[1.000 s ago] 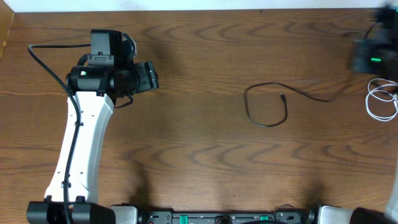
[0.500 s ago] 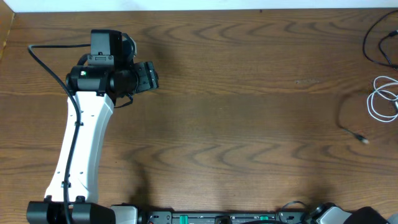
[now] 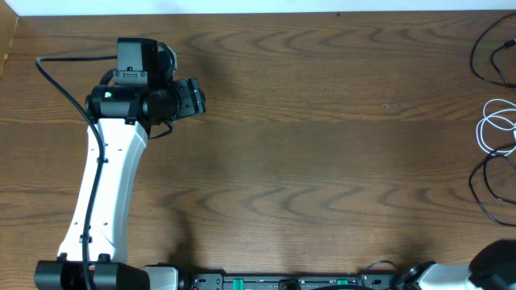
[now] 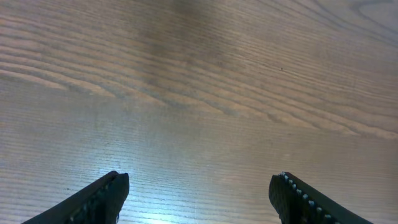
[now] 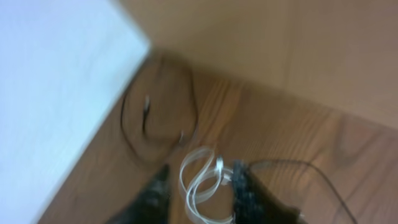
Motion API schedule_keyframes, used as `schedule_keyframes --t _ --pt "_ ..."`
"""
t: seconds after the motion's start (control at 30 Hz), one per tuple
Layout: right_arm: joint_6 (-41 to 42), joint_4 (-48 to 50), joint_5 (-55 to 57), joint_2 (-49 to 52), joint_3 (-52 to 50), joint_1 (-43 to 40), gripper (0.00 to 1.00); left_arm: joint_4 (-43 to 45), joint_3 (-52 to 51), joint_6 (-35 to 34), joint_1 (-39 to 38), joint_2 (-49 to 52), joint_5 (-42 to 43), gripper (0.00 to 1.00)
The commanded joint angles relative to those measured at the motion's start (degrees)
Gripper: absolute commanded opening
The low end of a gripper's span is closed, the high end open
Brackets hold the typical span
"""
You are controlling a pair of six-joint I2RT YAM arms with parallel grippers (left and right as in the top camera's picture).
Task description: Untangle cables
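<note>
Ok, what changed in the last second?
The black cable was dragged from the middle of the table to its right edge, where it now lies looped on the near side of the white cable. The right arm swung from the far right corner to the near one; the right fingers stand apart, apparently having let go. The left arm, left fingers open, and the white cable stayed put.

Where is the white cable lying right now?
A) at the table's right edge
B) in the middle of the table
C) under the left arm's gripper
A: seen from overhead, the white cable lies in loops at the right edge of the table, far from the middle.
</note>
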Motion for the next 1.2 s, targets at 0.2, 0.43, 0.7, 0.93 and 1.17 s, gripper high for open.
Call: schedule_keyframes --t 0.2,0.43,0.7,0.93,1.17 --pt "-17.6 -7.6 -21.9 -0.3 0.4 11.2 0.78 -1.1 0.0 1.0 0.1 0.1 -0.6 0.99" --pt "-24.3 -21.6 -23.2 -2.1 0.4 25.3 0.96 -1.1 0.0 1.0 0.1 0.1 -0.6 0.99" --pt "-15.8 -35.0 -24.1 -9.4 0.4 41.2 0.99 -1.1 0.0 1.0 0.1 0.1 -0.6 0.98" --pt "-15.4 -45.7 -24.4 -11.5 0.4 49.2 0.99 -1.1 0.0 1.0 0.1 0.1 -0.6 0.98" --pt "-18.9 -50.1 -15.1 -12.4 0.4 49.6 0.99 -1.1 0.0 1.0 0.1 0.1 -0.6 0.98"
